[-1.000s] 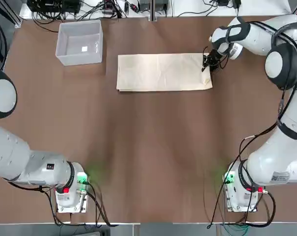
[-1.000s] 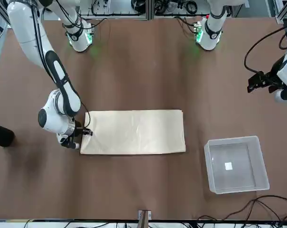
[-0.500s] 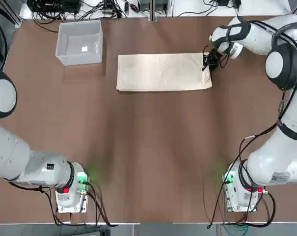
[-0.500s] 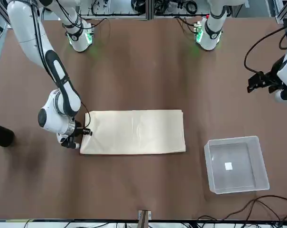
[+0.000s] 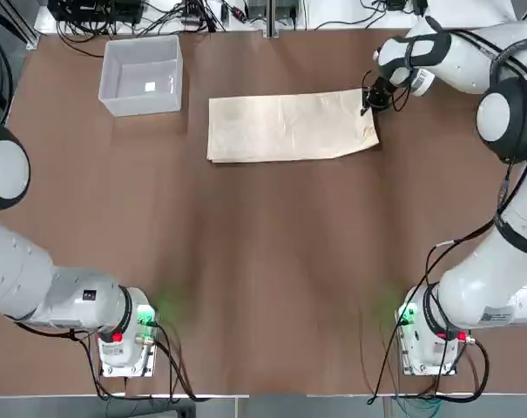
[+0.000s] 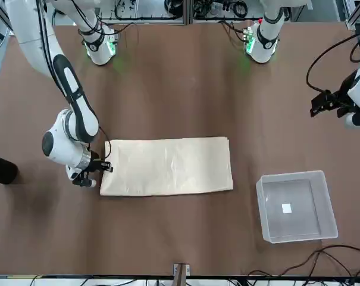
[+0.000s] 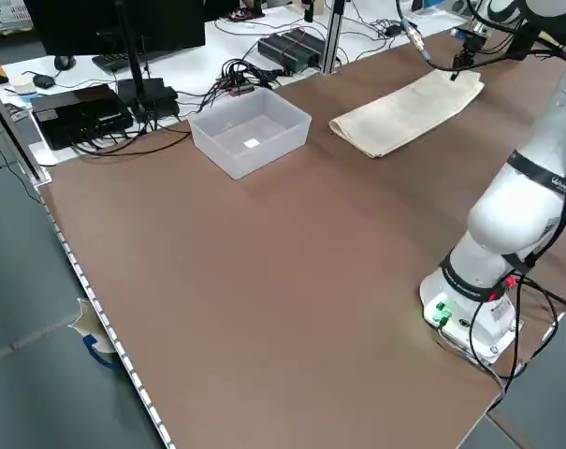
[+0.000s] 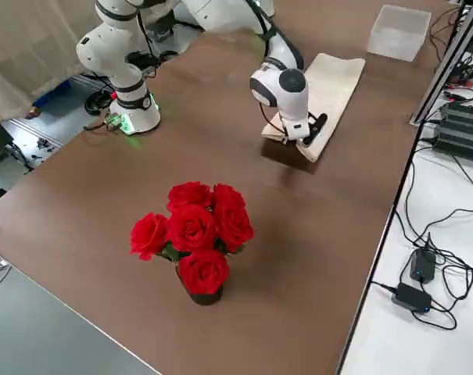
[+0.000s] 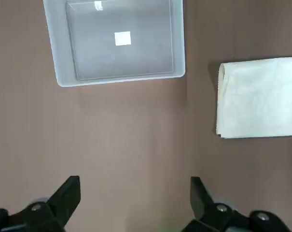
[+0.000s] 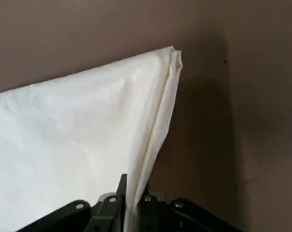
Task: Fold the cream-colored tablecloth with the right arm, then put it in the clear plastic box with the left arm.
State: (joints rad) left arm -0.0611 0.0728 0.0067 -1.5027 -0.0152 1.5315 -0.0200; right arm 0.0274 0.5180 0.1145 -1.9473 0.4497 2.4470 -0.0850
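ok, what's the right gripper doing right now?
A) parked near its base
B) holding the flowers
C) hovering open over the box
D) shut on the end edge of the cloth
D: the right gripper has its fingers pinched on the end edge of the cloth, lifting that end off the table; the box sits apart.

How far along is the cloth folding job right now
Early. Done: the cream-colored tablecloth lies as a layered rectangle on the table. In hand: the right gripper is shut on its end edge, lifting that end off the table for a fold. Left: finishing the fold, then the move into the clear plastic box, which holds only a sticker. The left gripper hangs open, clear of both.
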